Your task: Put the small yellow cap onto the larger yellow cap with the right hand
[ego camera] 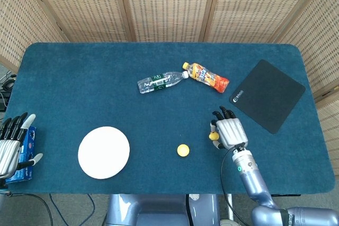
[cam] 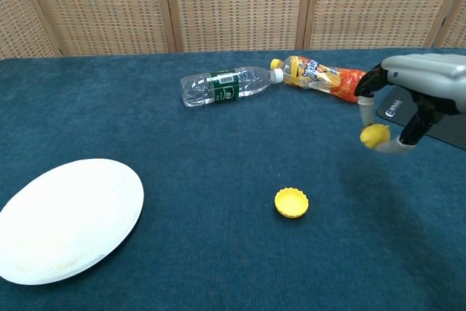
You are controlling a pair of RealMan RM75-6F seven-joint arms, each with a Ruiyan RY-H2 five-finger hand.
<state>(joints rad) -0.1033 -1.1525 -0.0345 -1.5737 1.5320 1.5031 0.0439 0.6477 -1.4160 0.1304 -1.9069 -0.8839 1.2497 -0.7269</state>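
From the head view, my right hand (ego camera: 229,133) pinches the small yellow cap (ego camera: 214,136) in its fingers; the larger yellow cap (ego camera: 183,150) lies at eight o'clock, nothing between. My left hand (ego camera: 11,144) idles, fingers spread. From the chest view, the small cap hangs above the table (cam: 218,253), bottles well behind at eleven.

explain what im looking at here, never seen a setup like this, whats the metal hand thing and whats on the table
It is a two-armed robot with humanlike hands, steered remotely by a person. The head view looks down from above; the chest view looks across the table from lower down. The right hand pinches a small yellow cap above the blue table. The left hand waits open at the table's edge. On the table lie a larger yellow cap, a white plate, a clear water bottle, an orange drink bottle and a black mouse pad.
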